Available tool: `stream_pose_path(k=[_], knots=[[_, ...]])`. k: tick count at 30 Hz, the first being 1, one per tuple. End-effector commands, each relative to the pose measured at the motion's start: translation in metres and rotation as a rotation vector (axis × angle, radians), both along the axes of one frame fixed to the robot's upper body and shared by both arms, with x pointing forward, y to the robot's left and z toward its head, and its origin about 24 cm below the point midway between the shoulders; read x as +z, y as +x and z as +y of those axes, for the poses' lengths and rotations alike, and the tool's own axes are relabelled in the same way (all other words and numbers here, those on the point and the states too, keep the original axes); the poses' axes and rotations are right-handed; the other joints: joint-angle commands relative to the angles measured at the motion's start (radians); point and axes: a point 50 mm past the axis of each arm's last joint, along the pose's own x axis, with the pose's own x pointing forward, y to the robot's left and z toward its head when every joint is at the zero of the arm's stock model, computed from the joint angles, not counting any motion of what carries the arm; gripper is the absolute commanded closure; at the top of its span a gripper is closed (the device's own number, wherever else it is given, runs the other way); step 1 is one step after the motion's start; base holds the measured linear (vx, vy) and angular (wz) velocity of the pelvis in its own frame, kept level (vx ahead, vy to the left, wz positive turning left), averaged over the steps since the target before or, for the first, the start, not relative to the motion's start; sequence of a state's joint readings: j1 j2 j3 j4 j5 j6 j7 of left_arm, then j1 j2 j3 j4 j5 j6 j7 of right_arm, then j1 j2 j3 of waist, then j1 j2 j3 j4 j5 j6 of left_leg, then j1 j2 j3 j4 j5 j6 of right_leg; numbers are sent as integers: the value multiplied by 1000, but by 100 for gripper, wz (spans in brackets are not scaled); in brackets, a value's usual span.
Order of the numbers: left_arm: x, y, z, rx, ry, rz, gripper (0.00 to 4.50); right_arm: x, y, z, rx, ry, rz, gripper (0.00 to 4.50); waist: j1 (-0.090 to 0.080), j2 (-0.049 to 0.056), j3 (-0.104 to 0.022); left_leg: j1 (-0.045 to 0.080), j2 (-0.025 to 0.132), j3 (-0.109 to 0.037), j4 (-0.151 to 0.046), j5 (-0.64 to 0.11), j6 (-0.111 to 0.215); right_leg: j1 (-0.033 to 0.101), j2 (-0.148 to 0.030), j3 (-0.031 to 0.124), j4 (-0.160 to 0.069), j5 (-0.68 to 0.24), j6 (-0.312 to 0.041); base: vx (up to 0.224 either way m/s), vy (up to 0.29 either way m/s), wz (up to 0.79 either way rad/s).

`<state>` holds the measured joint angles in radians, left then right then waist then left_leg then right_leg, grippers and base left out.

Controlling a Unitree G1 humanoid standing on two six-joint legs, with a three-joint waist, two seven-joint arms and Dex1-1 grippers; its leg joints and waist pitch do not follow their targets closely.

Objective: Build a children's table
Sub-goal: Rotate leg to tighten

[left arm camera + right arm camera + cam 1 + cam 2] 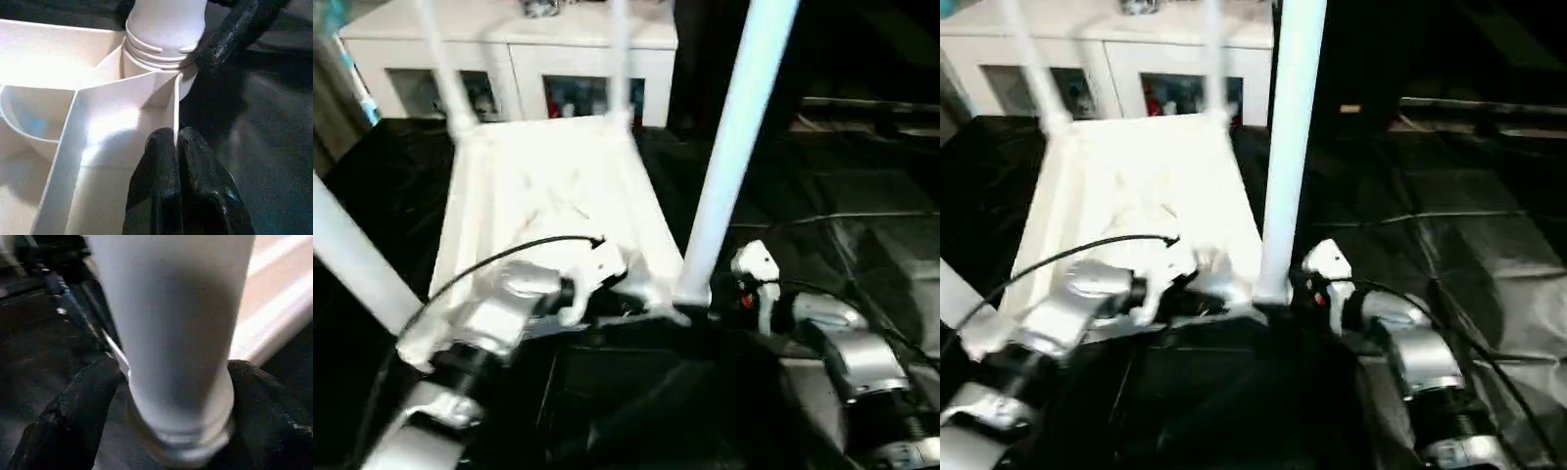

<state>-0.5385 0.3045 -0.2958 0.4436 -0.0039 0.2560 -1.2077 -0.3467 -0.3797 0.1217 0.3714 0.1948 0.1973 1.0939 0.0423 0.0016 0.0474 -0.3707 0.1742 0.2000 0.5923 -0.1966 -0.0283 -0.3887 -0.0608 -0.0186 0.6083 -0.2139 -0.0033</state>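
Observation:
The children's table lies upside down on black cloth, its white top (548, 186) facing me with white legs standing up from its corners. The near right leg (734, 147) sits in its corner socket (161, 54). My left gripper (177, 139) is shut on the thin rim of the top just beside that socket. My right gripper (176, 382) stands open around the base of the same leg, one black finger (78, 406) on each side and a thin gap at one of them. Another leg (352, 255) rises at the near left, and two more (440, 69) at the far corners.
A white cabinet (509, 59) with glass-fronted compartments stands right behind the table. Black crinkled cloth (862, 215) covers the surface to the right. A black cable (509, 255) arcs over my left forearm.

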Motion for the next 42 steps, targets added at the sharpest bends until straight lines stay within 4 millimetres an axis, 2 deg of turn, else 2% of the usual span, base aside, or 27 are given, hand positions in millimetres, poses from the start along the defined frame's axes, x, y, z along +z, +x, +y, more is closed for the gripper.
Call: stream_pose_path(k=[1, 6, 7, 14, 16, 18, 19, 20, 21, 22, 24, 25, 27, 28, 29, 30, 31, 32, 35, 36, 37, 38, 42], knots=[[3, -6, -10, -83, -34, 11, 450, 0, -4, 8, 80, 8, 28, 77, 1, -6, -55, 15, 65, -25, -65, -123, 91, 38, -76, 33, -60, -13, -297, 0, 0, 0], [4, -6, 0, -89, -18, 21, 450, 0, -5, 9, 135, -2, 38, 101, 2, -7, -52, 17, 64, -25, -69, -162, 62, 38, -80, 36, -67, -87, -286, 0, 0, 0], [5, -6, 0, -85, -18, 18, 450, 0, -5, 11, 140, 2, 37, 119, 3, -10, -53, 17, 64, -25, -68, -160, 59, 38, -79, 36, -66, -89, -284, 0, 0, 0], [4, 0, -2, 5, -18, -21, 450, -6, -8, 21, 117, 28, 56, 168, 4, -9, -54, 16, 63, -24, -66, -127, 68, 39, -79, 36, -61, -35, -290, 0, 0, 0], [3, 4, -6, 64, -21, -36, 450, -13, -5, 23, 13, 13, 53, 175, 3, -8, -50, 18, 62, -25, -68, -157, 55, 36, -81, 37, -68, -91, -282, 0, 0, 0], [1, 9, -13, 131, -25, -51, 450, -22, 1, 25, -127, -12, 53, 180, -3, -7, -45, 22, 61, -29, -74, -216, 15, 32, -83, 37, -80, -215, -259, 0, 0, 0], [1, 9, -14, 136, -26, -52, 450, -23, 1, 25, -134, -13, 53, 180, -3, -7, -45, 22, 61, -29, -74, -216, 15, 32, -83, 37, -80, -215, -259, 0, 0, 0], [-1, 15, -26, 225, -38, -68, 450, -32, 4, 32, -268, -25, 63, 181, -13, -6, -42, 22, 60, -32, -79, -259, -10, 29, -80, 38, -87, -284, -237, 0, 0, 0], [-1, 15, -27, 235, -39, -70, 450, -33, 4, 33, -283, -26, 64, 181, -15, -3, -42, 21, 58, -34, -80, -267, -16, 29, -80, 38, -89, -305, -226, 0, 0, 0], [-1, 16, -29, 251, -41, -71, 450, -35, 4, 34, -305, -27, 66, 182, -18, -5, -41, 25, 58, -35, -82, -293, -26, 25, -79, 38, -93, -342, -210, 0, 0, 0], [-4, 17, -45, 310, -54, -68, 450, -39, 5, 50, -390, -5, 76, 182, -21, 6, -41, 25, 57, -39, -83, -318, -31, 22, -79, 41, -97, -361, -196, 0, 0, 0], [-4, 17, -45, 310, -54, -68, 450, -39, 5, 50, -390, -5, 76, 182, -24, 1, -39, 25, 56, -37, -84, -328, -31, 20, -77, 41, -100, -372, -190, 0, 0, 0], [-5, 16, -56, 321, -66, -65, 450, -38, 4, 65, -387, 24, 84, 182, -24, 0, -40, 25, 53, -40, -83, -342, -24, 19, -80, 42, -105, -424, -168, 0, 0, 0], [-5, 15, -60, 316, -72, -66, 450, -36, 4, 71, -371, 46, 82, 182, -24, 0, -41, 27, 54, -39, -82, -341, -20, 18, -80, 43, -107, -428, -165, 0, 0, 0], [-5, 15, -60, 315, -73, -66, 450, -36, 4, 72, -369, 48, 82, 182, -24, 6, -40, 27, 53, -40, -82, -344, -17, 16, -80, 44, -108, -431, -163, 0, 0, 0], [-5, 15, -62, 309, -76, -69, 450, -34, 3, 77, -351, 63, 78, 147, -26, 6, -42, 23, 53, -39, -83, -335, -13, 18, -78, 43, -108, -414, -161, 0, 0, 0], [-4, 15, -63, 295, -80, -69, 450, -31, 3, 78, -321, 86, 80, 147, -26, 5, -43, 23, 54, -39, -84, -333, -11, 18, -78, 43, -107, -407, -161, 0, 0, 0], [-4, 15, -63, 295, -80, -69, 450, -31, 3, 78, -321, 86, 80, 113, -26, 7, -43, 23, 54, -39, -84, -332, -9, 18, -77, 43, -106, -396, -165, 0, 0, 0], [-2, 14, -60, 260, -84, -74, 450, -25, 1, 77, -260, 98, 62, 101, -28, 5, -44, 20, 55, -39, -85, -334, -4, 19, -78, 42, -105, -384, -170, 0, 0, 0], [-1, 12, -51, 209, -78, -78, 450, -21, -2, 70, -169, 84, 29, 86, -27, 6, -45, 20, 56, -40, -86, -331, -1, 20, -78, 42, -104, -377, -171, 0, 0, 0], [-1, 12, -50, 199, -78, -79, 450, -20, -3, 68, -153, 81, 24, 86, -26, 1, -46, 19, 56, -39, -85, -324, 5, 23, -78, 42, -105, -367, -170, 0, 0, 0], [0, 9, -40, 132, -77, -77, 450, -17, -5, 57, -81, 69, 13, 86, -21, 5, -50, 19, 58, -37, -82, -293, 15, 24, -78, 43, -99, -308, -182, 0, 0, 0], [3, 1, -23, 22, -67, -62, 450, -12, -8, 36, 9, 48, 14, 86, -16, 4, -54, 9, 59, -34, -77, -216, 53, 35, -81, 41, -83, -176, -222, 0, 0, 0]])
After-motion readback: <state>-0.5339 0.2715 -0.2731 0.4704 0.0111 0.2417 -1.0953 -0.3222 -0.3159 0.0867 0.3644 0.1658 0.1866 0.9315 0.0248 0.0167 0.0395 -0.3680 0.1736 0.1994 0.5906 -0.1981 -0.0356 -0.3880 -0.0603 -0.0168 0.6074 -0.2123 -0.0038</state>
